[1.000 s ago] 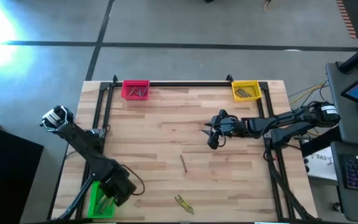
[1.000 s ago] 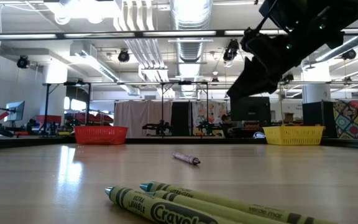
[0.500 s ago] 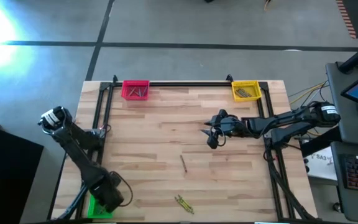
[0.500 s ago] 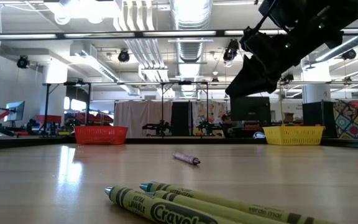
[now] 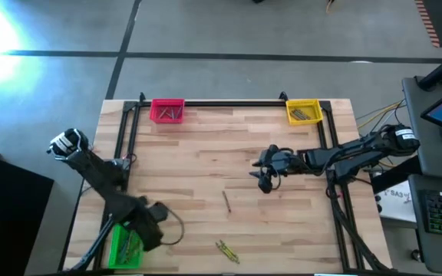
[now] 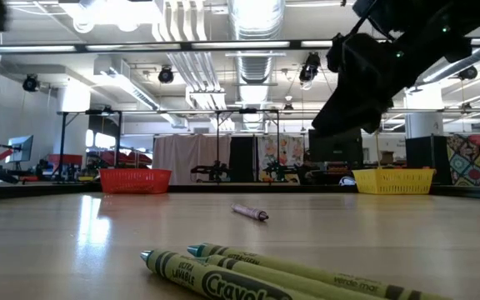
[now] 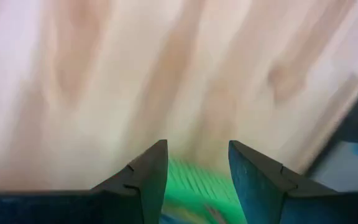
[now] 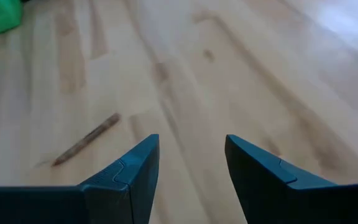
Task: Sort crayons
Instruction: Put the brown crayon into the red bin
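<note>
Left fingers: the left gripper [image 7: 194, 177] has its fingers [image 7: 148, 177] spread with nothing between them, just over the green bin [image 5: 125, 247] at the near left corner of the surface [image 5: 206, 165].
Right fingers: the right gripper [image 8: 188, 171] has its fingers [image 8: 132, 171] partly open and empty, hanging above the middle of the surface, right of centre; it also shows from above [image 5: 265, 182].
Nearest crayon: one brownish-red crayon [image 5: 226, 201] lies alone on the bare wood, near the right gripper on the side toward the front edge; the right wrist view shows it [image 8: 86, 147] flat on the boards ahead of the fingers.
Front trio: three olive-yellow crayons [image 5: 226, 251] lie side by side, touching, near the front edge and well apart from both grippers.
Green bin: holds some crayons, though I can't count them.
Pink bin [image 5: 167, 110]: at the far left corner, a few crayons inside.
Yellow bin [image 5: 303, 112]: at the far right corner, also with crayons in it.
</note>
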